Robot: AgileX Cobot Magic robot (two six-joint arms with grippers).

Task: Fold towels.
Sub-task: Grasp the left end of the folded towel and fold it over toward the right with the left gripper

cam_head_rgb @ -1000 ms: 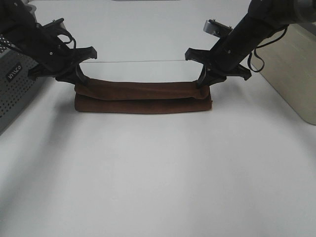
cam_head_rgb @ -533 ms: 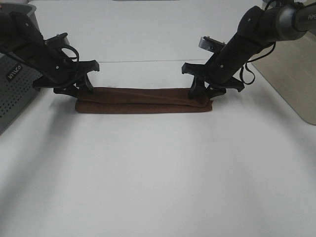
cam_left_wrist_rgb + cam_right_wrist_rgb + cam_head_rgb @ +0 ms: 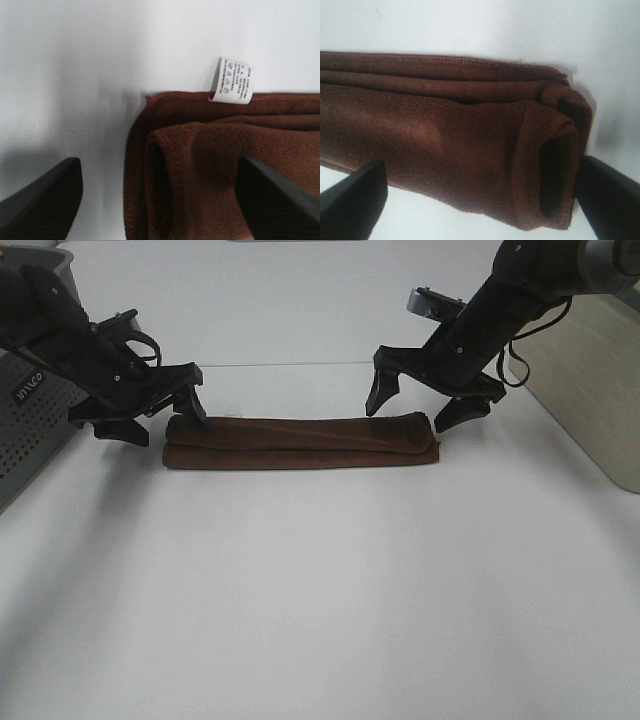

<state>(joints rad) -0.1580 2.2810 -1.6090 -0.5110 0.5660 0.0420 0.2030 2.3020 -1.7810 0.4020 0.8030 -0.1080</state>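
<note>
Towel of dark reddish-brown terry cloth (image 3: 300, 443) lies folded on the white worktop (image 3: 320, 590), its long axis running from left claw (image 3: 160, 420) to right claw (image 3: 410, 412); both claws gape empty, each just over one end.

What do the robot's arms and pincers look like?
The left arm and right arm are black and jointed. The left pincer and right pincer each have two pointed black fingers. A thin black cable loops by the right arm.
</note>
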